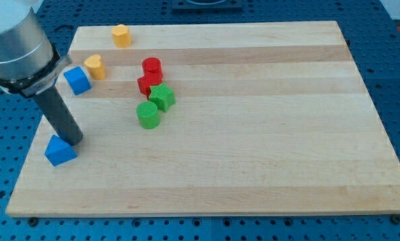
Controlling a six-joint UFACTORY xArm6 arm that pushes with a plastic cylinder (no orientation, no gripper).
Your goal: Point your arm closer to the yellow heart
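The yellow heart is seen near the bench's top left corner, just beside the blue cube. My tip is set against the blue triangle near the left edge, well apart from the heart. No fingers are carried by the rod.

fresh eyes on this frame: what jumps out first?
The dark rod at the view's left, my tip right beside the blue triangular block near the board's lower left edge. Next, the tight red and green cluster left of centre: red cylinder, red block, green star, green cylinder. The yellow heart sits up the view from my tip, next to a blue cube.
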